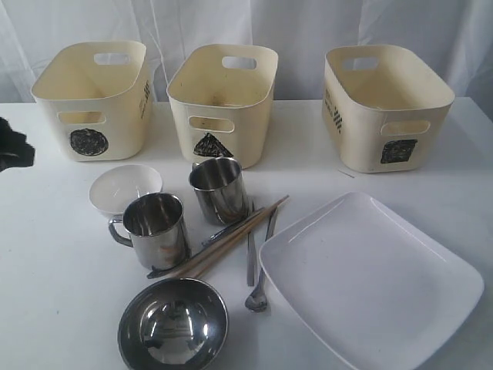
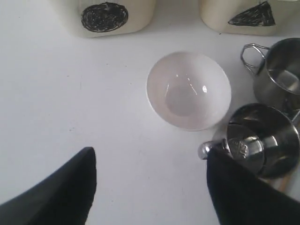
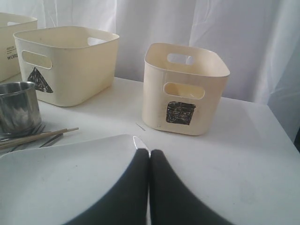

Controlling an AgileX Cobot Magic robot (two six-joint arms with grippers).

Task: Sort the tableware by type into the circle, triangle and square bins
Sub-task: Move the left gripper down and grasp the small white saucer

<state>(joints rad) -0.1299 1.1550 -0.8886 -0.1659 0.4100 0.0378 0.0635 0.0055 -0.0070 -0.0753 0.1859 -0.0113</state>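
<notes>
Three cream bins stand at the back: circle (image 1: pixel 92 100), triangle (image 1: pixel 219 104), square (image 1: pixel 385 108). In front lie the small white bowl (image 1: pixel 125 187), two steel mugs (image 1: pixel 156 229) (image 1: pixel 219 189), the steel bowl (image 1: pixel 173 324), chopsticks (image 1: pixel 231 239), spoon (image 1: pixel 258 301), more steel cutlery (image 1: pixel 250 258) and the white square plate (image 1: pixel 370 281). My left gripper (image 2: pixel 150 152) is open above bare table, short of the white bowl (image 2: pixel 188 90), one finger (image 2: pixel 243 192) overlapping a mug (image 2: pixel 262 140). My right gripper (image 3: pixel 150 152) is shut, empty, its tips by the plate's corner (image 3: pixel 70 173), facing the square bin (image 3: pixel 185 89).
A black part of the left arm (image 1: pixel 14 146) shows at the exterior view's left edge; the right gripper is outside that view. White curtains hang behind the bins. White table (image 1: pixel 54 270) lies bare left of the mugs, and the table's right edge (image 3: pixel 286 136) runs past the square bin.
</notes>
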